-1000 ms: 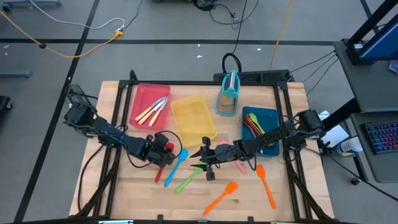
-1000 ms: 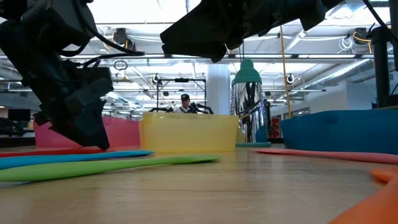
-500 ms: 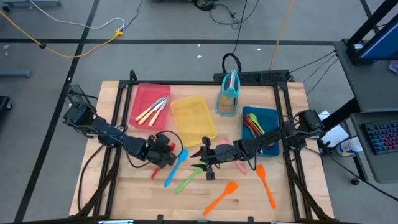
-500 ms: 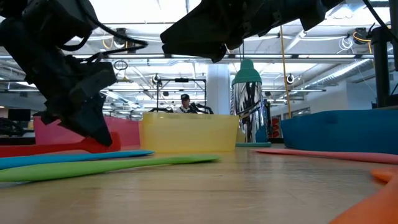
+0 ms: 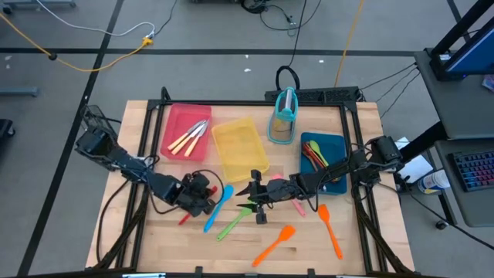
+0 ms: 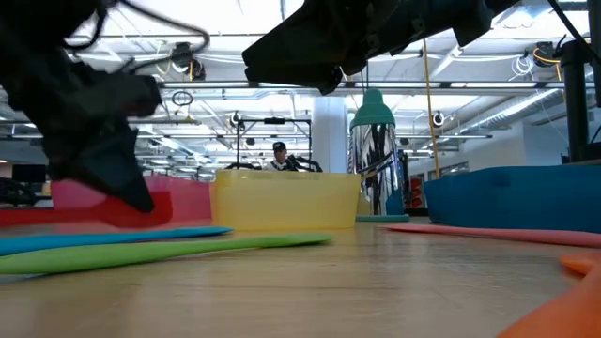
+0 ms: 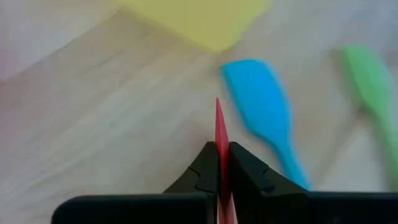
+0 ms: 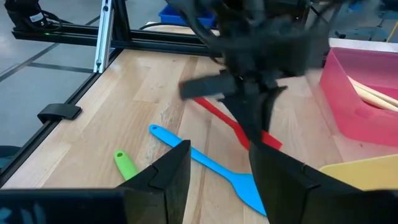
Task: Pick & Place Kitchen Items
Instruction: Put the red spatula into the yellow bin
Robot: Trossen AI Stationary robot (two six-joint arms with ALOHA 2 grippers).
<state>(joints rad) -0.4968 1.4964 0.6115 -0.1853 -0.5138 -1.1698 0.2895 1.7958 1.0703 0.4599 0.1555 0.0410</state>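
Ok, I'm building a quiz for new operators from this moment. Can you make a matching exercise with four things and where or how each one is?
Things:
1. red spatula
2. blue spatula
3. cream-handled knives
4. right tool

States:
A. lying on the bare table beside the green spatula
B. open, holding nothing
C. clamped in the left tool
D. lying in the red tray

Pairs: 1-C, 2-A, 3-D, 4-B
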